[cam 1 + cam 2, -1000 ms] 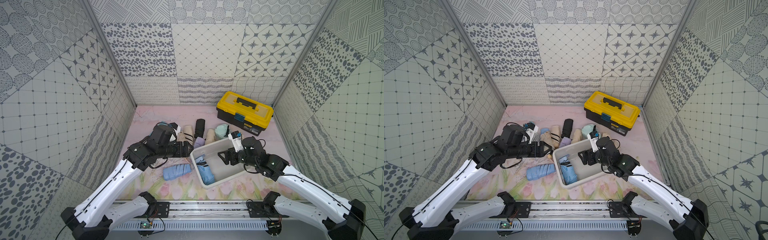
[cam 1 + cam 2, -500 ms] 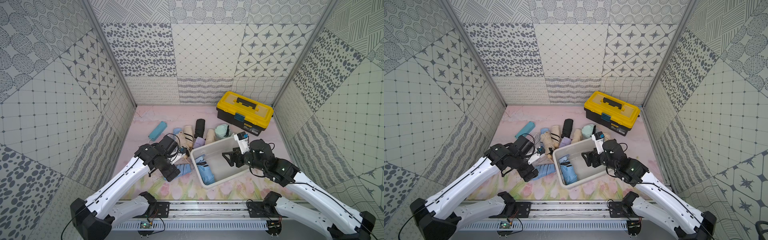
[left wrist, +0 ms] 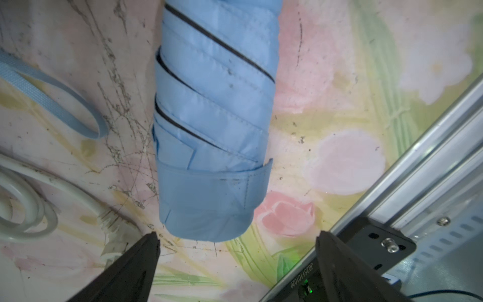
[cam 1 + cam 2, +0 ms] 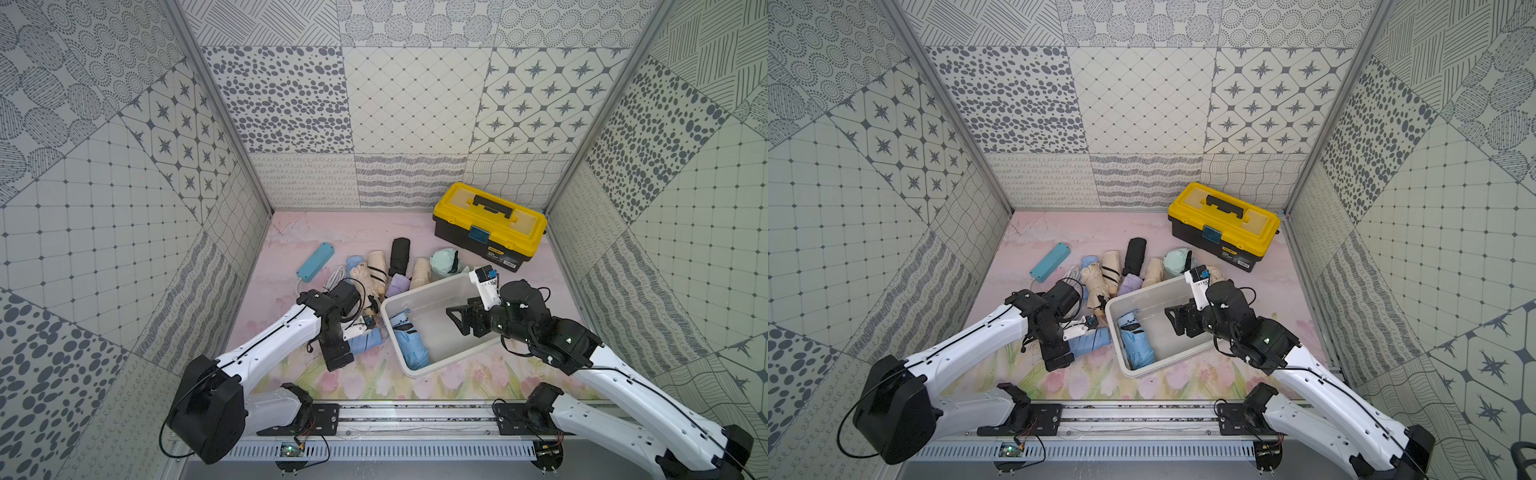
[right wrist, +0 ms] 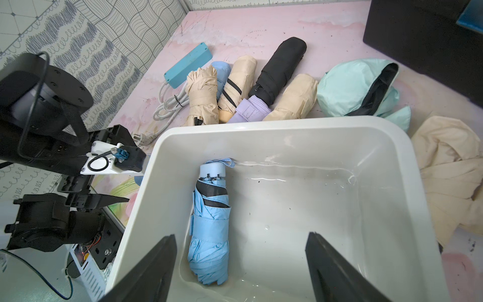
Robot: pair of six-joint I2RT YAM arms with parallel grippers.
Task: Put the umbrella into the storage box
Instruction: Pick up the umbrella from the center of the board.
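floral mat (image 4: 353, 232): umbrella (image 4: 368, 343) just outside storage box (image 4: 428, 286) edge

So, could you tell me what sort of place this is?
Likely a robot test booth: patterned wall panels enclose a floral tabletop, two robot arms sit on a metal rail, folded umbrellas lie beside the storage box.

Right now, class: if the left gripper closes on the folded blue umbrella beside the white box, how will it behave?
The blue umbrella probably squashes a little: its fabric lies in loose wrapped folds. Round, it may roll on the mat. Its strap looks fastened, so it likely stays bundled.
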